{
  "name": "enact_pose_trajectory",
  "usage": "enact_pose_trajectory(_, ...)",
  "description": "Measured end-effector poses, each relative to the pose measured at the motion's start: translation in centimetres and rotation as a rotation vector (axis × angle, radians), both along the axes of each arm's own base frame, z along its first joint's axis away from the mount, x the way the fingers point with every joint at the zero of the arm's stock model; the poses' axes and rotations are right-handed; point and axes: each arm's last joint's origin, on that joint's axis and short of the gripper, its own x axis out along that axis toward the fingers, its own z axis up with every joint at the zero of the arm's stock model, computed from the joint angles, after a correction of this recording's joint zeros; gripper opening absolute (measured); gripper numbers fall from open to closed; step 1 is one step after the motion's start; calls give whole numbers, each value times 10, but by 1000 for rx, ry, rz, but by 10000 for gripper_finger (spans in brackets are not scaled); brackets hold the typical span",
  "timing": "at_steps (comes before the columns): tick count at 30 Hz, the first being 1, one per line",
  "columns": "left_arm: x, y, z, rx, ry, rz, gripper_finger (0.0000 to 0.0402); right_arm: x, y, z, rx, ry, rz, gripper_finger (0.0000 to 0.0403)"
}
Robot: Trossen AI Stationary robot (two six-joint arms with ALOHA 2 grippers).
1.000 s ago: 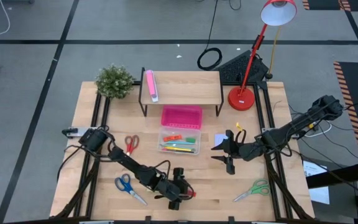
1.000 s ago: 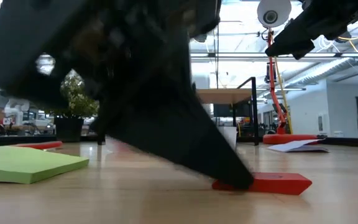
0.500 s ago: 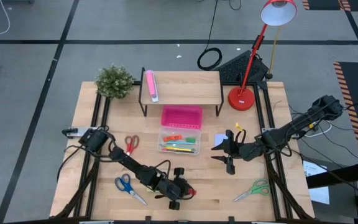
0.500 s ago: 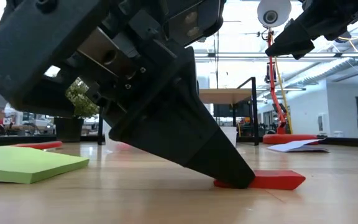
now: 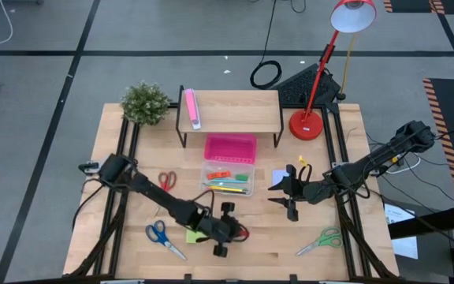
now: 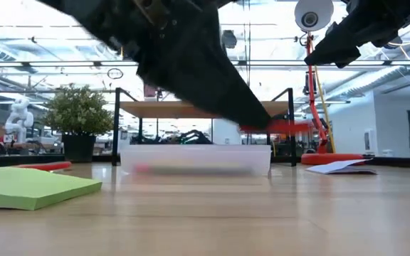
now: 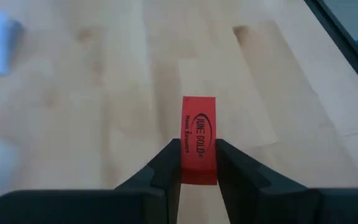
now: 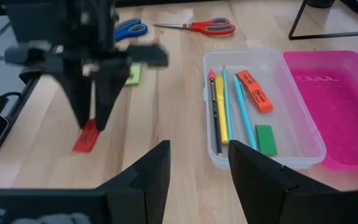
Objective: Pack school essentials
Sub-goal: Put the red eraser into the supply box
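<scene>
Left gripper (image 7: 197, 163) clamped on red eraser (image 7: 198, 139), held clear above the table short of the clear case (image 8: 316, 149); carry step, next calls for release over it; right gripper (image 8: 194, 163) waits, fingers apart.

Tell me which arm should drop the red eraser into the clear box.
Left. Its claw is shut on the red eraser, lifted off the table near the clear box. The right claw hangs open and empty beside the box.
</scene>
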Motion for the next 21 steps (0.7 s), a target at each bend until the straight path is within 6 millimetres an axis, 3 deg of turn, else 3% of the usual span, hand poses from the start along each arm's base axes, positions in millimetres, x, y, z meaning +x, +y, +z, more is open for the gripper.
enact_pose_trajectory(4,-2,24,27,84,-1,13,93,0,0,0,-6,0,3,157)
enact_pose_trajectory(11,3,84,52,232,9,121,93,0,0,0,-14,0,8,157)
enact_pose_trajectory(17,14,144,45,247,60,219,93,0,0,0,-16,1,9,157)
enact_pose_trajectory(21,19,172,31,192,112,261,93,0,0,-1,-16,1,9,157)
